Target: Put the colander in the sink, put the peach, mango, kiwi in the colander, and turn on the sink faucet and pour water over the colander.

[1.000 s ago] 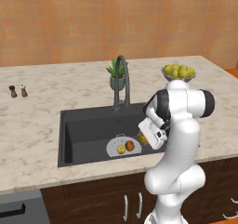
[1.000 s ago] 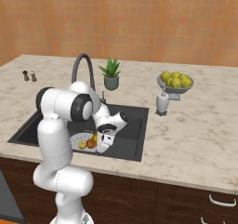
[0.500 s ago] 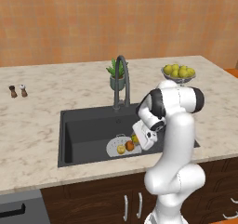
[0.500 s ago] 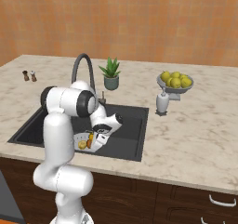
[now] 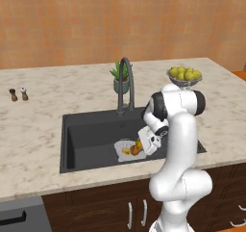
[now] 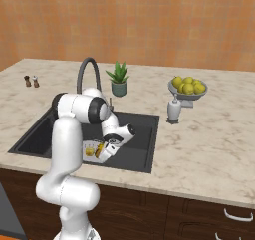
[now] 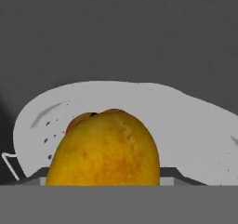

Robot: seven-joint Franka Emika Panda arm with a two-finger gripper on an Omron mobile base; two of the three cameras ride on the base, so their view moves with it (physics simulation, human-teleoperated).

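Colander [image 5: 123, 149] sits in the sink [image 5: 91, 135] while the gripper [image 5: 140, 148] grasps a mango [image 7: 105, 149] over it

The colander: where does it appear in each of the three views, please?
Left base view: colander in the sink's front middle part.
Right base view: colander at the sink's front, beside the arm.
Hand view: colander across the centre, behind the mango.
Shared landmark: the mango in the gripper.

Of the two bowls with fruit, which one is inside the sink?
The colander, the shallow pale bowl lying in the dark sink. The footed glass bowl of yellow-green fruit stands on the counter, to the right.
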